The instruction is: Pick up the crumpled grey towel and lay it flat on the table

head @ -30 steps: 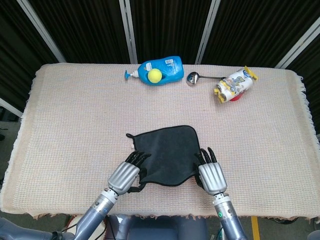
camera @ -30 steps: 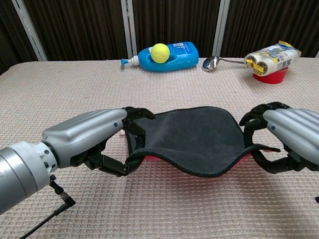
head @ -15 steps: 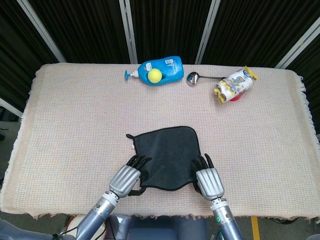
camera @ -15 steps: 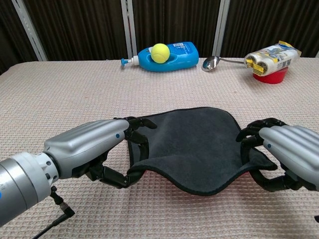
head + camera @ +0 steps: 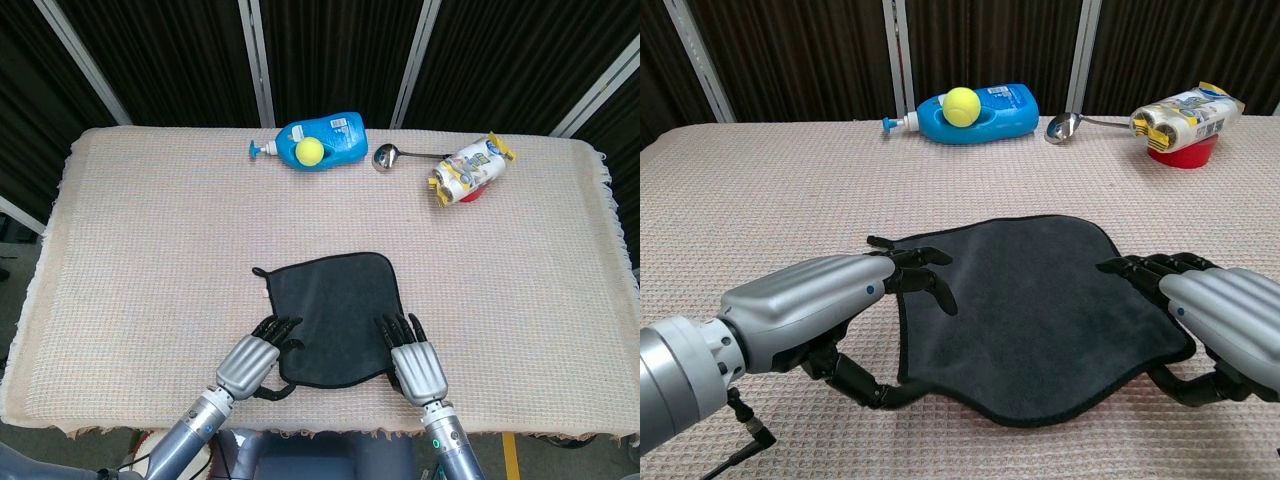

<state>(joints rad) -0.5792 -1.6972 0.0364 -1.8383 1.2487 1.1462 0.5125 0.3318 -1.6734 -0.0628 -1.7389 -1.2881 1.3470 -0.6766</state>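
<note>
Looking down from the head view, I see the grey towel (image 5: 338, 315) spread nearly flat on the worktop (image 5: 150, 250), at its near middle, with both robot hands at its near edge. My left robot hand (image 5: 255, 358) sits at the towel's near left corner: its fingers (image 5: 925, 280) reach over the top of the cloth, loosely spread, while the thumb curls in at the hem from below, so the edge just rests on the thumb, not pinched. My right robot hand (image 5: 413, 358) does the same at the near right corner, fingers (image 5: 1145, 270) lying flat on the cloth and the thumb hooked under the hem. In the chest view the near edge is lifted slightly off the surface between the two hands; the far part lies flat.

The worktop is covered in a beige woven cloth with a fringed border. Along its far edge lies a blue pump bottle (image 5: 325, 140) on its side, with a yellow tennis ball (image 5: 309, 151) resting against it. Just right of the bottle is a metal ladle (image 5: 388, 155), and further right a printed snack packet (image 5: 470, 168) lies on something red (image 5: 1180, 152). All of these are well apart from the towel. Behind the worktop hang dark curtains with pale upright frame bars (image 5: 252, 60).
</note>
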